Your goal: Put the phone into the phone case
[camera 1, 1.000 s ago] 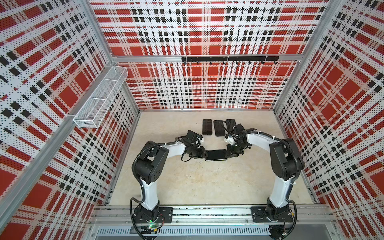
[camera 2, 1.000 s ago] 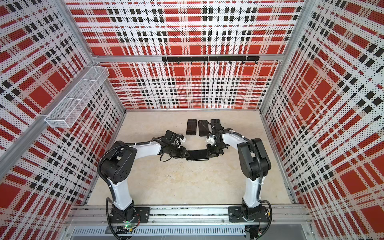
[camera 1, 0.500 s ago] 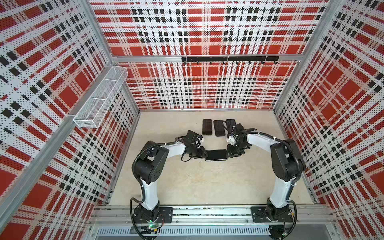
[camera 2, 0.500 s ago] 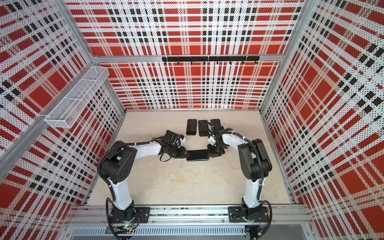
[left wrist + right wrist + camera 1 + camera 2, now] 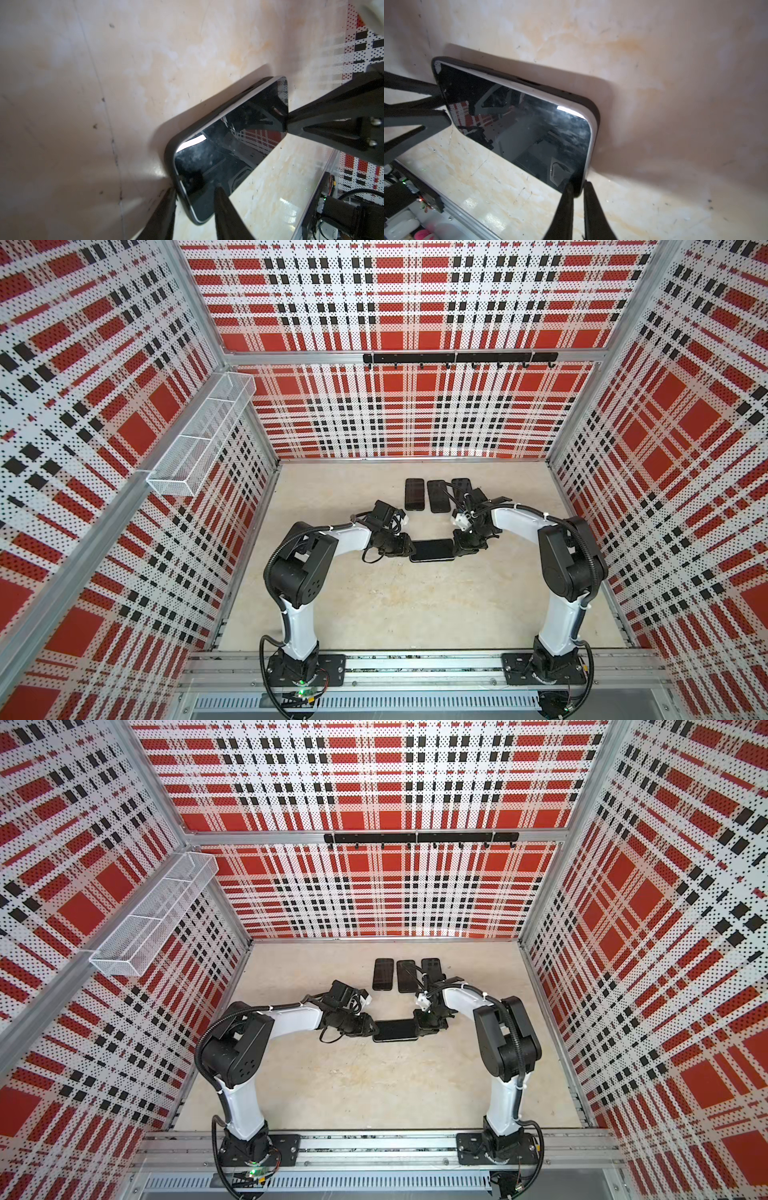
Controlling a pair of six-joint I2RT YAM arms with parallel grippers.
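Mid-frame, the phone (image 5: 431, 550) is clamped at both ends by the left claw (image 5: 195, 190) and right claw (image 5: 577, 186), and could easily get popped out of the half-seated case (image 5: 550, 93) if squeezed unevenly.

2 white arms (image 5: 300, 624) with black joints, cables and fingers (image 5: 226, 218).

Both top views: high, front, looking down on whole tabletop (image 5: 395, 605); wrist cams close on phone (image 5: 228, 145), opposite ends

Phone (image 5: 228, 149) screen glossy, mirror-like glass; phone case (image 5: 170, 155) smooth black plastic; table (image 5: 104, 83) matt, scuffed, marbled.
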